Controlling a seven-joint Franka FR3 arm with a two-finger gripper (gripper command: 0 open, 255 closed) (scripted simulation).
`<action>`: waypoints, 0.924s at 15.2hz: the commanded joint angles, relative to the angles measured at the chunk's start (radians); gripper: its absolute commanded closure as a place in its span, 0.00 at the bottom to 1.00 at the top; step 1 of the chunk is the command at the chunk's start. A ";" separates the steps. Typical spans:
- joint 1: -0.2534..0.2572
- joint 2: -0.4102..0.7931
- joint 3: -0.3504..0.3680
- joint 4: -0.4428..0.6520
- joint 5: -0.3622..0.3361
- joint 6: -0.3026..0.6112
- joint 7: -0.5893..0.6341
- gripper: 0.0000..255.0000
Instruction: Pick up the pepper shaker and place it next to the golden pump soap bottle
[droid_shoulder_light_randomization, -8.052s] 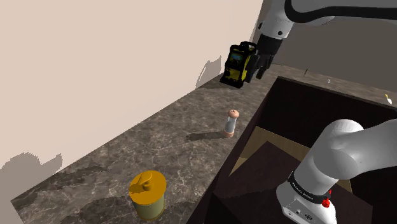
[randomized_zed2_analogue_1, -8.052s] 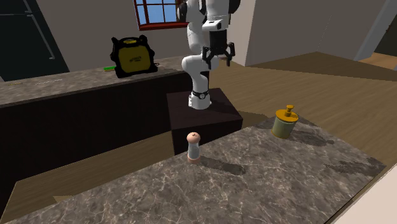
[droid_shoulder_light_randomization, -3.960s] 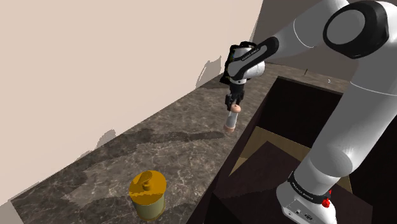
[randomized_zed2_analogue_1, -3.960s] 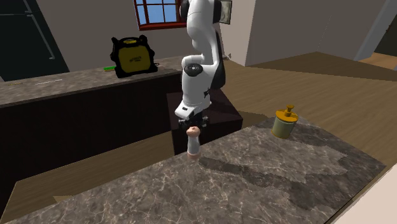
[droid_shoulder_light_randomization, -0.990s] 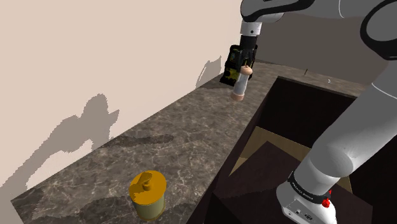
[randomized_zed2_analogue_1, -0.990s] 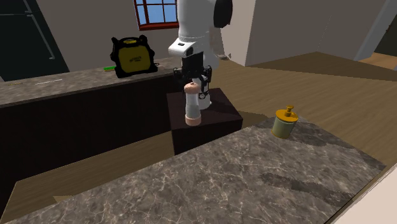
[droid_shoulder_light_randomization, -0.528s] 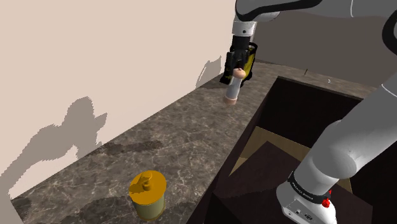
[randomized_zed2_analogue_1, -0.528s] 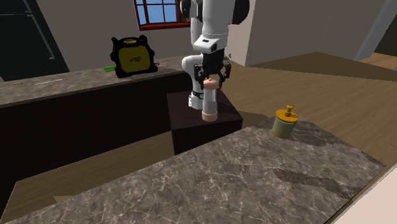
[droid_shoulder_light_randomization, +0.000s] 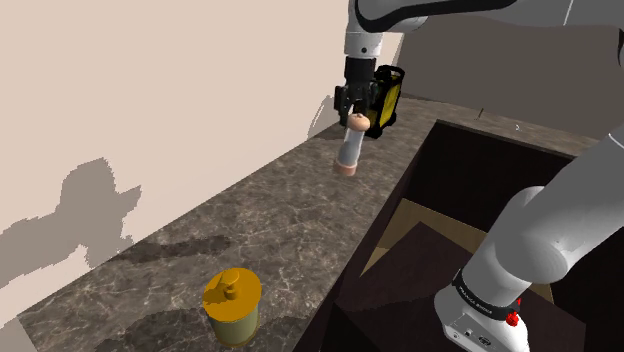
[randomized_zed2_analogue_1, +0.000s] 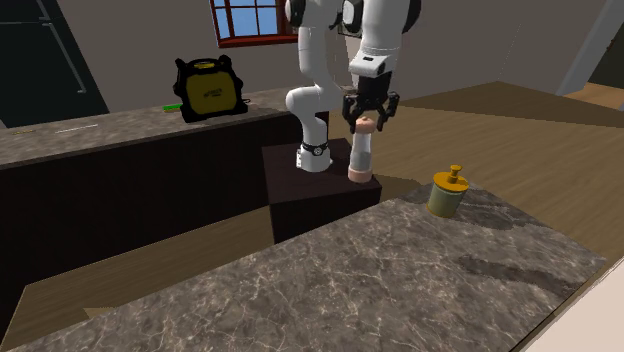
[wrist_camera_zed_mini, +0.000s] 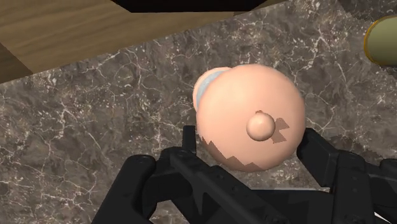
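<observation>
The pepper shaker (droid_shoulder_light_randomization: 347, 148) is a pale cylinder with a peach cap and base, hanging upright in the air above the dark marble counter (droid_shoulder_light_randomization: 250, 230). My gripper (droid_shoulder_light_randomization: 352, 112) is shut on its cap from above. In the second exterior view the shaker (randomized_zed2_analogue_1: 361, 155) hangs under the gripper (randomized_zed2_analogue_1: 367, 118), to the left of the golden pump soap bottle (randomized_zed2_analogue_1: 447, 192) and higher than it. The wrist view shows the peach cap (wrist_camera_zed_mini: 248, 124) clasped in the gripper (wrist_camera_zed_mini: 249, 141), with the soap bottle (wrist_camera_zed_mini: 383, 41) beyond. That bottle (droid_shoulder_light_randomization: 232, 305) stands near the counter's close end.
A yellow and black bag-like object (droid_shoulder_light_randomization: 385, 100) sits at the far end of the counter by the beige wall. A dark recess and the arm's dark stand (randomized_zed2_analogue_1: 318, 180) lie beside the counter. A second counter (randomized_zed2_analogue_1: 90, 125) carries that bag (randomized_zed2_analogue_1: 208, 90).
The gripper has carried the shaker along the counter toward the soap bottle, leftward and slightly lower in the shoulder view and rightward in the second exterior view. The grip is unchanged.
</observation>
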 joint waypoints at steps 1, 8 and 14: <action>0.021 -0.003 0.031 -0.011 0.012 0.009 0.051 1.00; 0.092 0.020 0.138 0.014 0.050 0.012 0.219 1.00; 0.151 0.079 0.227 0.078 0.069 0.015 0.365 1.00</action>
